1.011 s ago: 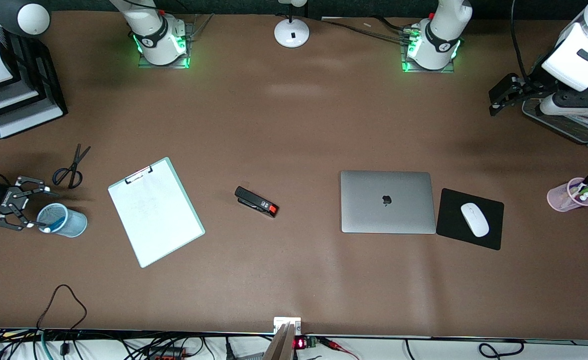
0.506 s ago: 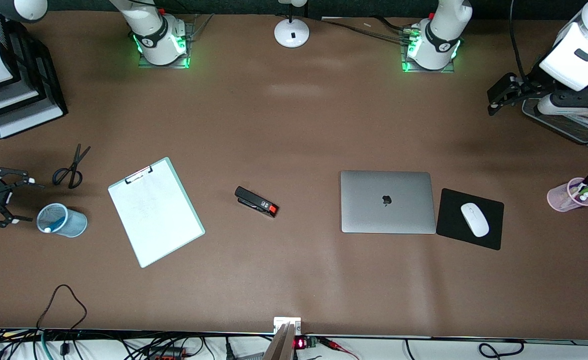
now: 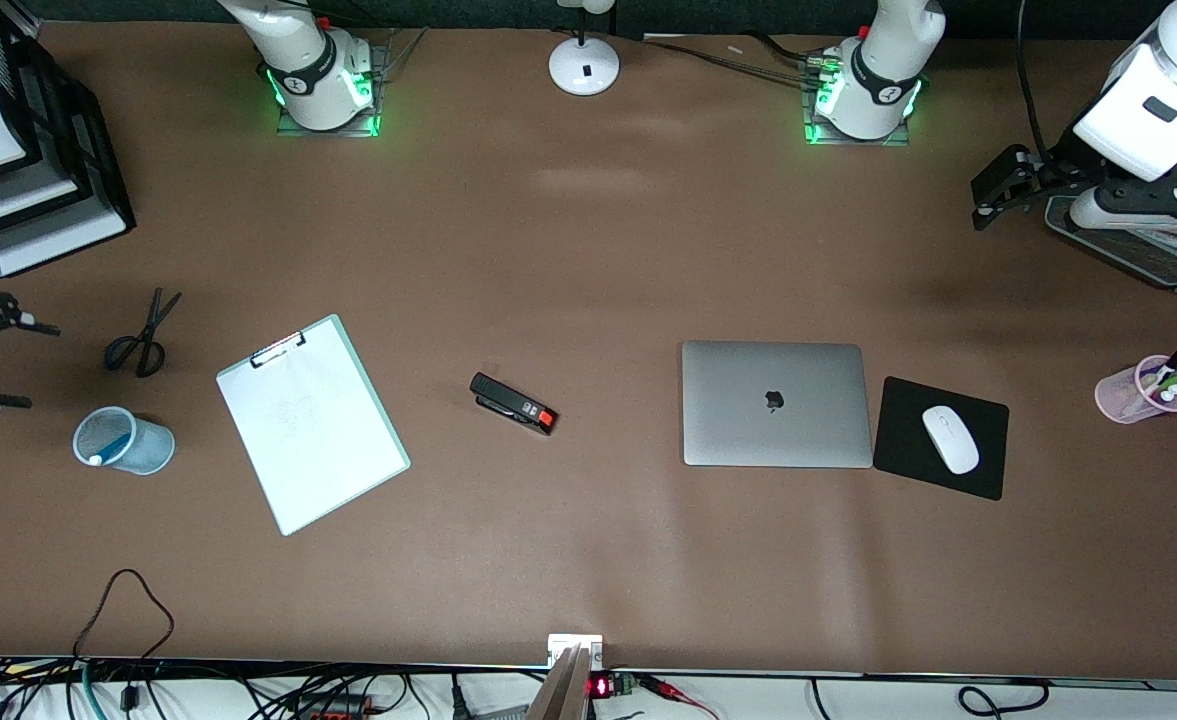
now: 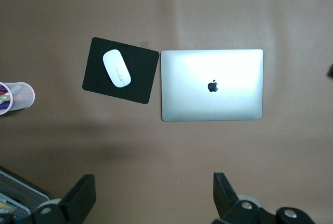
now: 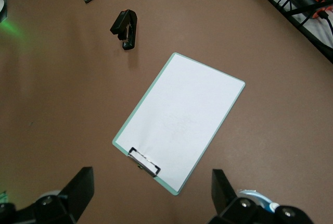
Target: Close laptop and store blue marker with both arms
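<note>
The laptop lies shut on the table, lid up with the dark logo showing, beside the mouse pad; it also shows in the left wrist view. The blue marker stands slanted in a light blue cup at the right arm's end of the table. My right gripper is open and empty, up in the air beside the cup and the scissors. In its own view it looks down on the clipboard. My left gripper is open and empty beside a mesh tray; in its own view it looks down on the laptop and the mouse pad.
Black scissors lie near the cup, and a clipboard and a black stapler lie between the cup and the laptop. A white mouse sits on a black pad. A pink pen cup, a mesh tray and stacked paper trays stand at the table's ends.
My right gripper has drawn back from the blue cup toward the table's end, leaving the marker in the cup. The left gripper has shifted only slightly.
</note>
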You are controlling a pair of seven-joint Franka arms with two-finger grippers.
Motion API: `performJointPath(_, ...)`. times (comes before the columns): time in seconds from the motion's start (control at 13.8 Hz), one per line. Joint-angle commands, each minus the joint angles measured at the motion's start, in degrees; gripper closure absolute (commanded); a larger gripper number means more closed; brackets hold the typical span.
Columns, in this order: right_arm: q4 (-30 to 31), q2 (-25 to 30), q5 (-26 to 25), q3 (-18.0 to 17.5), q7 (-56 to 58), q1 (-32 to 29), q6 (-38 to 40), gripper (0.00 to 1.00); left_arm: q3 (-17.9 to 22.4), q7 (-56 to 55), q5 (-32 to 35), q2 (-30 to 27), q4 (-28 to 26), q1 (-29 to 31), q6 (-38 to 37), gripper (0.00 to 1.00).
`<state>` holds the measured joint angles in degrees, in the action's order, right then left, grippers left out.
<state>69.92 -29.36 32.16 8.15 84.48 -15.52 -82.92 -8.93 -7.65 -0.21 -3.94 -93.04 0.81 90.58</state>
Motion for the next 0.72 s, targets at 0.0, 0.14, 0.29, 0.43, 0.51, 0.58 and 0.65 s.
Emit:
performJointPath(0.0, -2.23, 1.32, -3.24, -0.06, -7.9, 2.68, 2.58, 0.0, 0.14, 1.06, -1.11, 0.16, 0.67, -0.1, -0.49, 0.0)
performJointPath(0.14, -4.95, 1.32, -4.99, 0.03, -14.92, 5.92, 4.51, 0.0, 0.14, 1.06, -1.11, 0.42, 0.76, -0.1, -0.4, 0.0)
performJointPath(0.29, -5.75, 1.32, -6.14, 0.03, -20.73, 8.48, 4.61, 0.0, 0.14, 1.06, -1.11, 0.6, 0.76, -0.1, -0.4, 0.0)
performJointPath(0.43, -5.76, 1.41, -6.14, 0.03, -26.7, 10.41, 4.52, 0.0, 0.14, 1.15, -1.11, 0.6, 0.67, -0.01, -0.49, 0.0)
performJointPath(0.51, -5.76, 1.41, -6.23, 0.03, -29.6, 11.2, 4.52, 0.0, 0.14, 1.15, -1.11, 0.6, 0.67, -0.01, -0.49, 0.0)
performJointPath(0.58, -5.76, 1.41, -6.58, -0.06, -31.72, 11.91, 4.26, 0.0, 0.14, 1.15, -1.11, 0.43, 0.76, -0.01, -0.49, 0.0)
performJointPath(0.65, -5.76, 1.41, -7.54, -0.15, -34.0, 12.78, 3.91, 0.0, 0.14, 1.15, -1.11, 0.51, 1.19, -0.01, -0.4, 0.0)
